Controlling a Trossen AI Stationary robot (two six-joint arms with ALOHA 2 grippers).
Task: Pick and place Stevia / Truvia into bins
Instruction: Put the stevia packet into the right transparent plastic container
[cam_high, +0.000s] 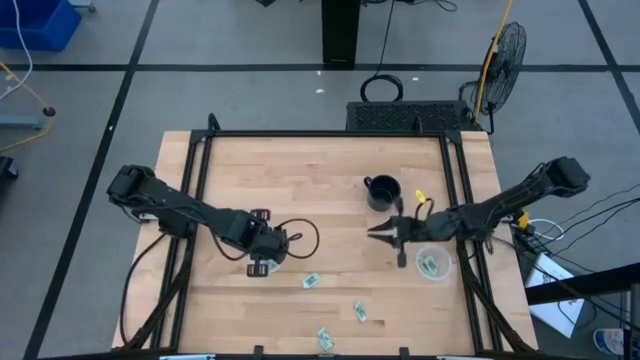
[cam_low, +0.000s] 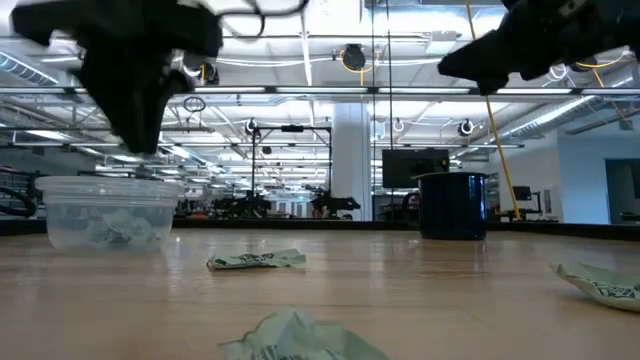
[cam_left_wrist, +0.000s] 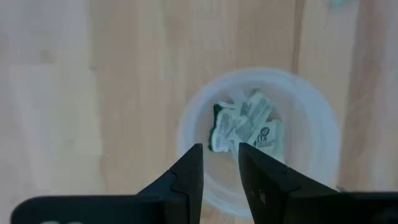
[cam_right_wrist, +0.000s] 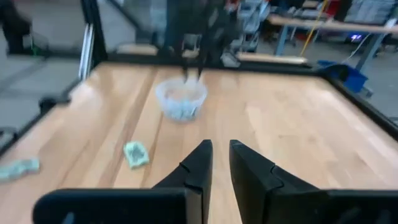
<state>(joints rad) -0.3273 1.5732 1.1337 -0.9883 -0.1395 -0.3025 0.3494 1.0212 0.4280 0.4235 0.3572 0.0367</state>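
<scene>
My left gripper hangs open by a narrow gap just above the left clear bin, which holds several green-and-white Stevia sachets. The low view shows that bin under the gripper. My right gripper is slightly open and empty, raised over the table between the mug and the right bin, pointing toward the table's left edge. The right bin also holds sachets. Three loose sachets lie flat on the wood near the table's near edge.
A black handled mug stands on the table on the far side of my right gripper. A black cable loop lies to the right of the left bin. Black frame rails run along the table's sides.
</scene>
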